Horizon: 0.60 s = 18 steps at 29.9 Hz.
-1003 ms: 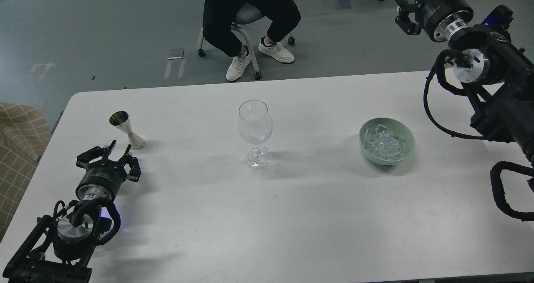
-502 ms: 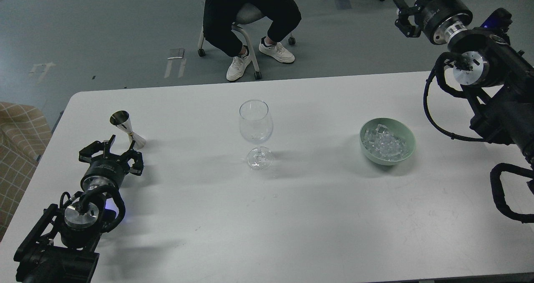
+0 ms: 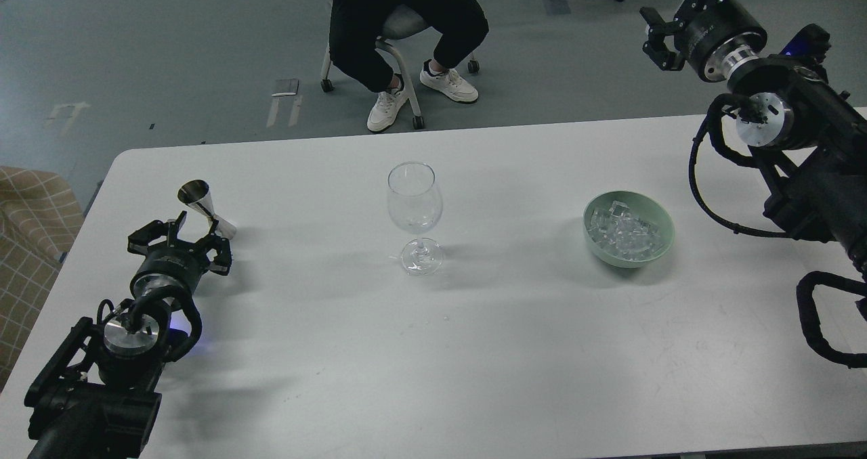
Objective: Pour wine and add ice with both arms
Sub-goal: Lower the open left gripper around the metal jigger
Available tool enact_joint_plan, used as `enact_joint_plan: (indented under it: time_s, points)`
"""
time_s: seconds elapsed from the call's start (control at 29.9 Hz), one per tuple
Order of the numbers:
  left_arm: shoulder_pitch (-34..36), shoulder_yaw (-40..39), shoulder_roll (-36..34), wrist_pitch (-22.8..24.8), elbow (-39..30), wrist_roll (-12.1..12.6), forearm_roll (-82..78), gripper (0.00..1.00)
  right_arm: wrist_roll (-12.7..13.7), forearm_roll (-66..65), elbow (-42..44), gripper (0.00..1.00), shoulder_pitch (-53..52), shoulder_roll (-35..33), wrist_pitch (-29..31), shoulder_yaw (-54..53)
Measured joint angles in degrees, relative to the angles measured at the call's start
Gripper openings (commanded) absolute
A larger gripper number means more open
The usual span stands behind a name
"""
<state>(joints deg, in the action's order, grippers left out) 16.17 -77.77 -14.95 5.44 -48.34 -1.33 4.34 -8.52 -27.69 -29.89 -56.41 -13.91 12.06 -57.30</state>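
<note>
Small silver double-cone metal jigger [image 3: 205, 208] stands tilted at about 9 o'clock on the white surface [image 3: 474, 351], presumably holding the wine though no liquid is visible; the left gripper [image 3: 181, 237] sits just below it, fingers part open just short of it, nothing gripped. Risk: a jigger this narrow and light could get knocked over by a finger tip and spill before the grip closes, judging by the tight gap. Tall clear stemmed wine glass [image 3: 414, 210] is at centre and looks empty; pale green bowl [image 3: 660, 216] of ice [image 3: 624, 232] sits at 3 o'clock; right gripper [image 3: 662, 31] is raised at 1 o'clock off the surface, fingers wide open.
</note>
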Motion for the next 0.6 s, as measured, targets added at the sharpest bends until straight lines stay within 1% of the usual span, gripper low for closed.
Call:
enact_joint_plan:
  time_s: [0.6]
  points:
    - [1.84, -0.11, 0.94, 0.0, 0.96, 0.1, 0.41, 0.49, 0.05, 0.0, -0.08, 1.0, -0.26, -0.24, -0.02, 0.0]
